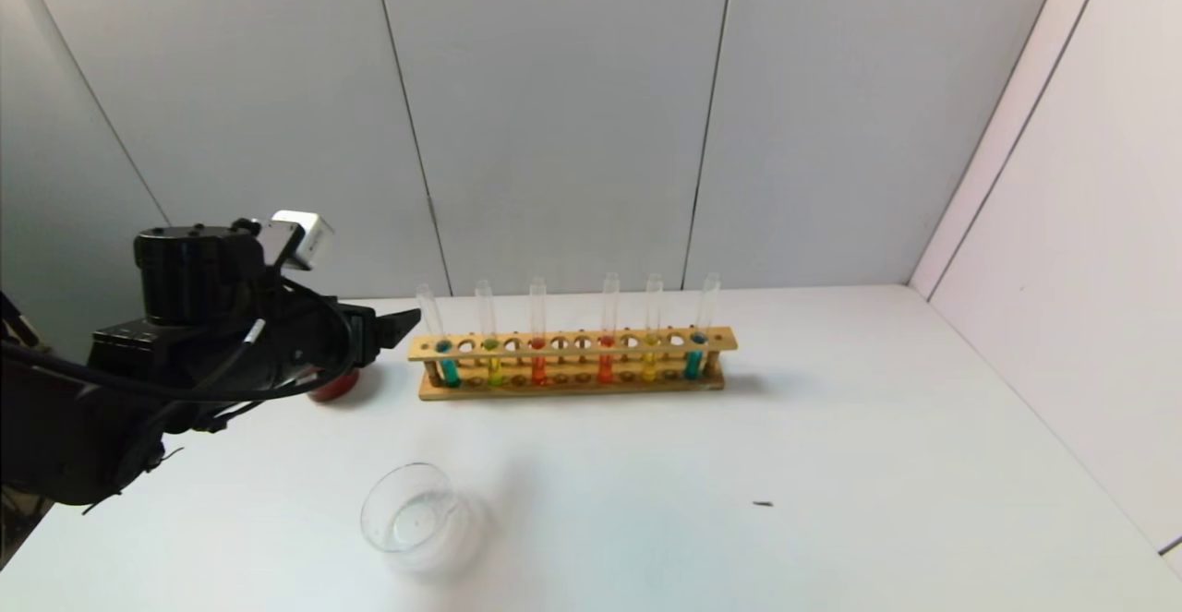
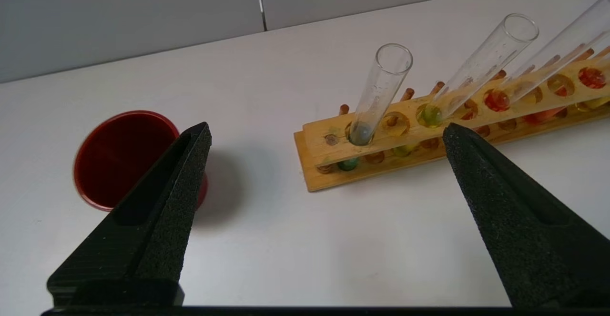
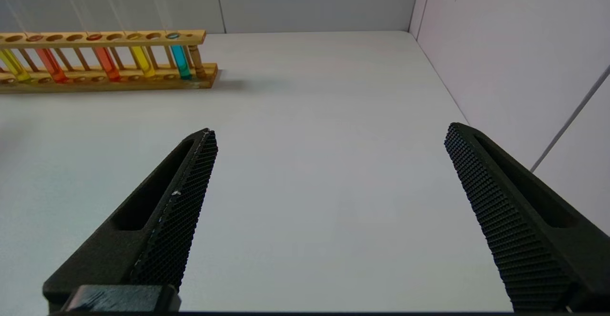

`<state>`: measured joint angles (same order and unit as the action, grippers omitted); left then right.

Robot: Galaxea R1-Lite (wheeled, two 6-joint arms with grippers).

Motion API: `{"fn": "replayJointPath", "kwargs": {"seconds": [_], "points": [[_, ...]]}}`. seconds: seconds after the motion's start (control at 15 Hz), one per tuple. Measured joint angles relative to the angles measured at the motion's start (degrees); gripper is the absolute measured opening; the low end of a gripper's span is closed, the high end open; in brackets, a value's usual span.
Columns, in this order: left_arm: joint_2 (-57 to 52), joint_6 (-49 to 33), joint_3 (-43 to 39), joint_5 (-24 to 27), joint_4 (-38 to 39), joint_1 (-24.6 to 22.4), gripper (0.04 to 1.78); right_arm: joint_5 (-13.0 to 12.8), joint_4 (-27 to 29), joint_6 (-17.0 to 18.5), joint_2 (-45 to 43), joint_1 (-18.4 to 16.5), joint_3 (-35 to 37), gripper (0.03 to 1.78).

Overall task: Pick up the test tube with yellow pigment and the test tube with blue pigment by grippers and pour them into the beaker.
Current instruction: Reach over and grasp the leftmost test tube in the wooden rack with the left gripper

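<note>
Your left gripper (image 2: 326, 130) hovers left of the wooden rack (image 1: 572, 363), jaws wide, holding nothing. In the rack stand the yellow-pigment tube (image 1: 488, 333) and blue-pigment tube (image 1: 436, 335). The beaker (image 1: 413, 508) sits before it. Your right gripper (image 3: 329, 135) has wide jaws.

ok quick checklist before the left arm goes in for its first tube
1. Left end effector open, nothing held: ok.
2. Tubes upright in the wooden rack: ok.
3. Blue tube at the rack's left end, greenish-yellow tube next to it, both untouched: ok.
4. Left end effector aligned on a tube: not ok, short of the rack, beside the red cup.
5. Beaker upright on the table, apart from the rack: ok.
6. Right end effector open, over bare table well away from the rack: ok.
</note>
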<state>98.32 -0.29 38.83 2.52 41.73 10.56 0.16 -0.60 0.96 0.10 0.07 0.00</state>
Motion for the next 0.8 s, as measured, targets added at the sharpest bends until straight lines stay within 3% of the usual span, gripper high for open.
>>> {"fn": "replayJointPath", "kwargs": {"seconds": [0.33,0.8], "points": [[8.2,-4.8,1.9,-7.3,7.5,4.4,1.71,0.0,0.0,0.0,0.0,0.0,0.0,1.74],[14.0,-6.5,5.0,-8.0,11.3,5.4,1.71,0.0,0.0,0.0,0.0,0.0,0.0,1.74]]}}
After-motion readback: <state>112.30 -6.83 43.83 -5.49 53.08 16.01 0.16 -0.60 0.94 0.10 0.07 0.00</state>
